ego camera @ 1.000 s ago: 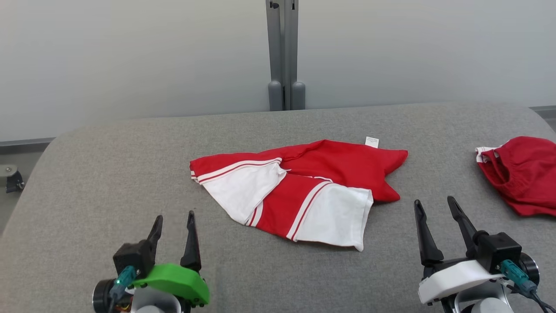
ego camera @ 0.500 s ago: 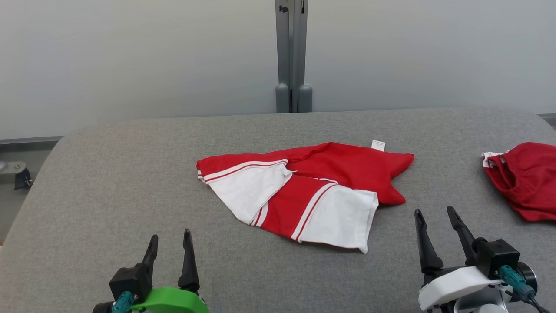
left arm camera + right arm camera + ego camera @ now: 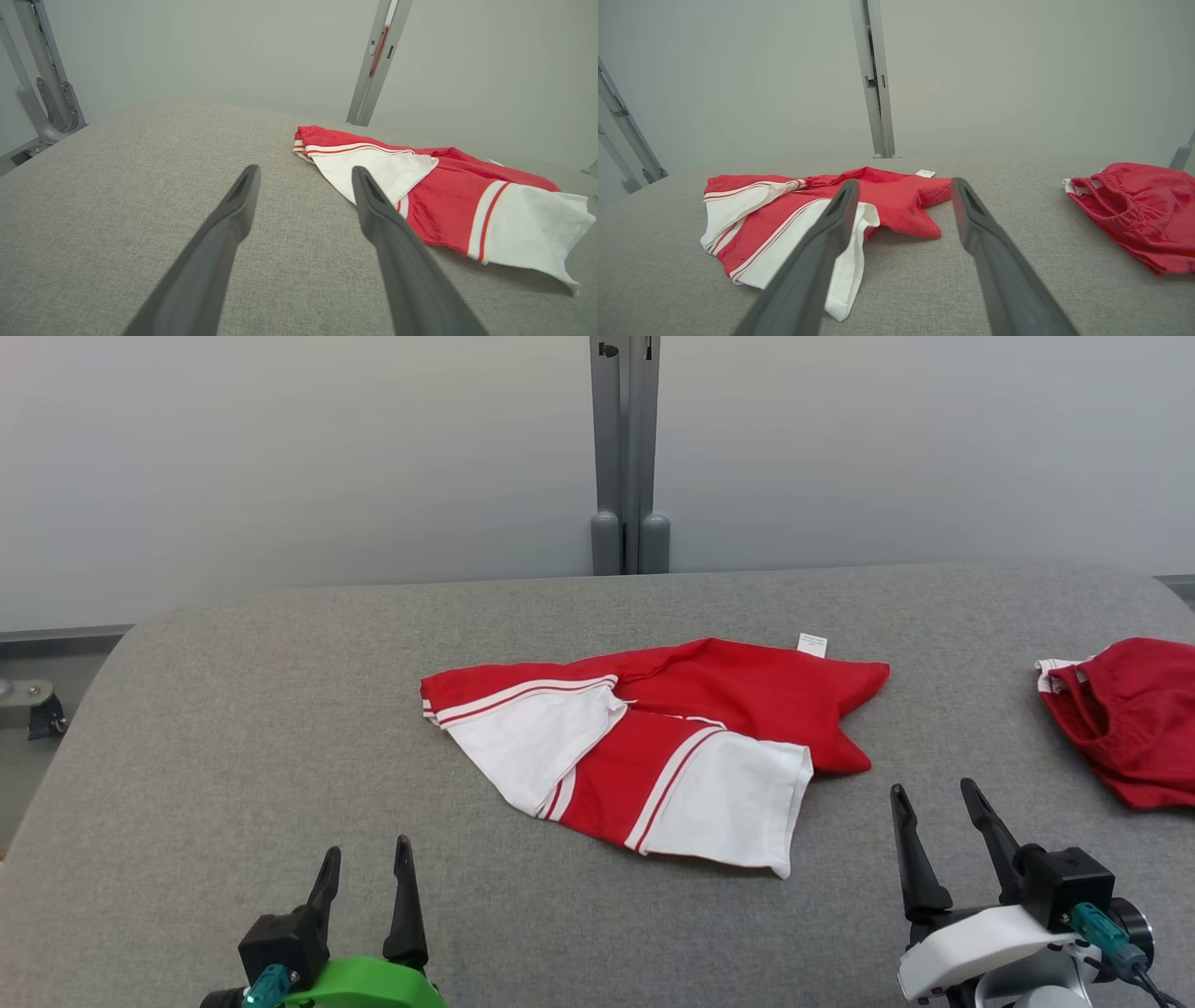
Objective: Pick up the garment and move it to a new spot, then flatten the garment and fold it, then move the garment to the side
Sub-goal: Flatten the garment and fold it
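Garment (image 3: 738,695) lies rumpled on the tabletop (image 3: 280,709); nearer than it, left pincer (image 3: 368,847) and right pincer (image 3: 934,788) hover apart from it, both spread, empty.

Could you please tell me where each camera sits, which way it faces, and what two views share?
Head view: on the head, facing forward and down at the grey table; left pincer and right pincer at bottom.
Left wrist view: on the left wrist, looking along its open fingers toward the red-and-white garment.
Right wrist view: on the right wrist, along its fingers; all-red garment at right.
Both wrist views share the red-and-white garment.
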Motion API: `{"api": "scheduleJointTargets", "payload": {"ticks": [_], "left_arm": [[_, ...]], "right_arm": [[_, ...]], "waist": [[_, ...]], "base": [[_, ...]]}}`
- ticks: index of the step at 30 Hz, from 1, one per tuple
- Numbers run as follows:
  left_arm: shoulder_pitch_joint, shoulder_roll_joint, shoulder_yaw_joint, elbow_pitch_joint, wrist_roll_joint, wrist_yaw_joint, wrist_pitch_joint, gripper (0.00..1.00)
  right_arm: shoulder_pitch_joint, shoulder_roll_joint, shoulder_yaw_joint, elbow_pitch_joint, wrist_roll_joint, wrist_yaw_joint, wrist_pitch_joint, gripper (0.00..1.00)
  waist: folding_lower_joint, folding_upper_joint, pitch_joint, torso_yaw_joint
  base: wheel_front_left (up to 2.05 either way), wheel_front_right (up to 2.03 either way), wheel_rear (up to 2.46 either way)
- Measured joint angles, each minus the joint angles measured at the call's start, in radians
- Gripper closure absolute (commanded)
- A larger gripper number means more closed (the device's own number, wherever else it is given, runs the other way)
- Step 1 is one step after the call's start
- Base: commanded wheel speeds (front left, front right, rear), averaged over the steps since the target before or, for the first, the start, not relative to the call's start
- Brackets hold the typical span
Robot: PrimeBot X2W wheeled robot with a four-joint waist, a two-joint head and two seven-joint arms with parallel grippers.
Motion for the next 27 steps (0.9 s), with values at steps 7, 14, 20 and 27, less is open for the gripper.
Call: {"api": "scheduleJointTargets", "payload": {"ticks": [7, 14, 20, 27], "left_arm": [[-0.003, -0.003, 0.004, 0.006, 0.005, -0.009, 0.0, 0.0], [-0.005, -0.006, 0.0, 0.009, 0.013, -0.011, 0.0, 0.0], [-0.022, -0.009, -0.007, 0.019, 0.021, -0.013, 0.0, 0.0], [-0.037, -0.01, -0.012, 0.029, 0.028, -0.017, 0.0, 0.0]], "right_arm": [[-0.001, 0.0, 0.0, 0.005, 0.0, 0.0, 0.0, 0.0], [-0.008, 0.0, 0.026, 0.094, 0.0, 0.0, -0.001, 0.0], [-0.108, 0.001, 0.072, 0.294, 0.002, 0.0, 0.019, 0.0], [-0.216, 0.0, 0.09, 0.523, 0.054, 0.0, 0.03, 0.0]], "waist": [[0.0, 0.0, 0.003, 0.007], [0.0, 0.0, 0.02, 0.027], [0.0, 0.0, 0.048, 0.061], [0.0, 0.0, 0.076, 0.116]], "base": [[0.0, 0.0, 0.0], [0.0, 0.0, 0.0], [0.0, 0.0, 0.0], [0.0, 0.0, 0.0]]}}
